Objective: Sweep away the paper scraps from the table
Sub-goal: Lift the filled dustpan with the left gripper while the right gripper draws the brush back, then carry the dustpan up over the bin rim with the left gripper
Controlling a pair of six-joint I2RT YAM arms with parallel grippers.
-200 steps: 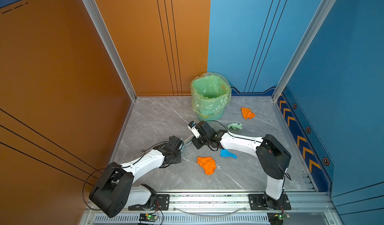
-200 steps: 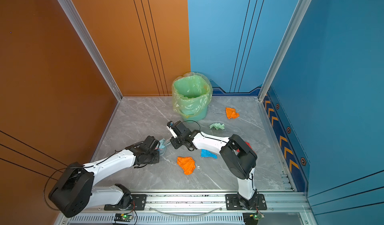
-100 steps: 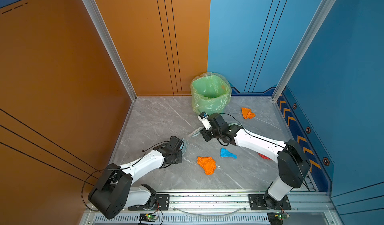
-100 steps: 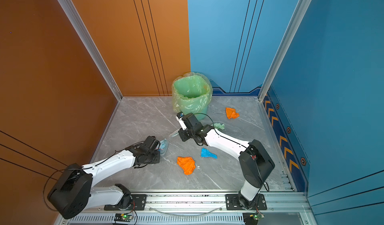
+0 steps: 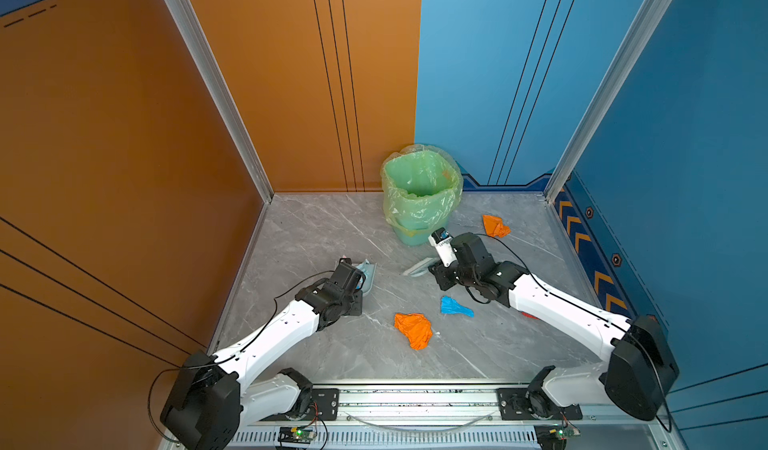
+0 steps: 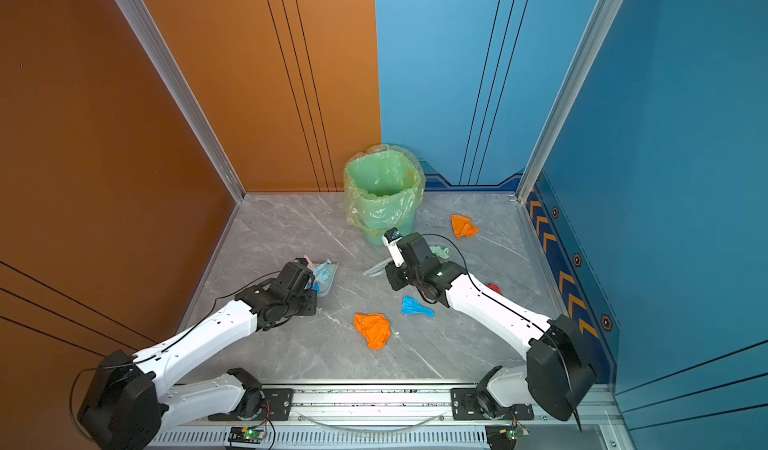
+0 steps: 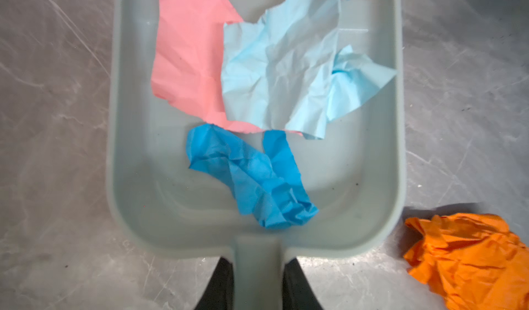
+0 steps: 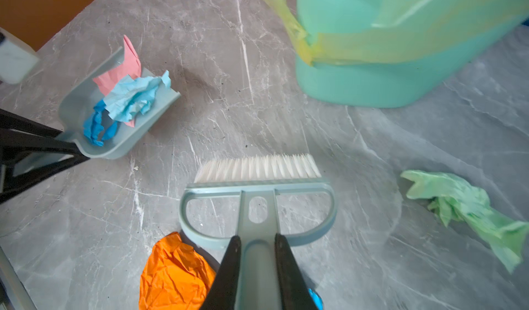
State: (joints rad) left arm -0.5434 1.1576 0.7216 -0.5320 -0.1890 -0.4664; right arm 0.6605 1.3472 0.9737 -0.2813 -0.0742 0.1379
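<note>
My left gripper is shut on the handle of a grey-blue dustpan held just above the table. Pink, light blue and bright blue paper scraps lie in the pan. My right gripper is shut on the handle of a white-bristled brush, right of the pan and in front of the bin. Loose scraps on the table: orange, bright blue, pale green, a second orange, and red half hidden by the right arm.
A green bin with a translucent liner stands at the back middle. Orange and blue walls close the left, back and right sides. An aluminium rail with both arm bases runs along the front edge.
The right arm has swung to the right, carrying the brush away from the dustpan toward the bin. The left arm has lifted the dustpan a little.
</note>
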